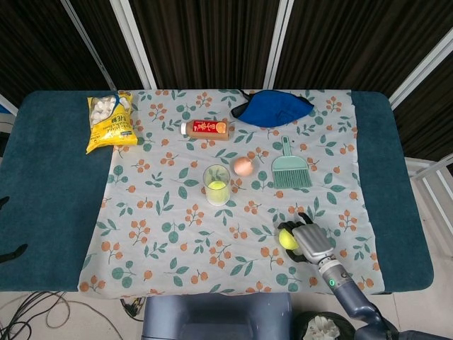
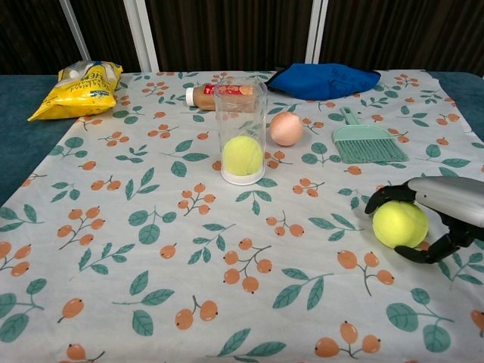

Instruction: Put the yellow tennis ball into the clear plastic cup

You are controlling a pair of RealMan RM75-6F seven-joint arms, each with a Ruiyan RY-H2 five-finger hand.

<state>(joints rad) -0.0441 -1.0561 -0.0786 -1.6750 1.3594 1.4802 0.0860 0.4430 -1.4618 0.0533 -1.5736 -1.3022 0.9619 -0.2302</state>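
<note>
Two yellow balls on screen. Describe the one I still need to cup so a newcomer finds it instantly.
On the floral cloth, look at the near right corner, below the green brush. The tennis ball lies there on the cloth, wrapped by the right hand. The other ball already sits inside the clear cup.

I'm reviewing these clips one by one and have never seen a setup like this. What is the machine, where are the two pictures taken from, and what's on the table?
It is a two-armed robot steered by a person, with a fingered robot hand on each arm. Both cameras sit on the robot: the head view looks down on the table, the chest view looks across it.

On the floral cloth lie a yellow snack bag, a bottle on its side, a blue cloth, an egg, a green brush and a clear plastic cup with one yellow ball already inside.

The right robot hand curls its fingers around a second yellow tennis ball, which appears to rest on the cloth. The left robot hand is out of view.
</note>
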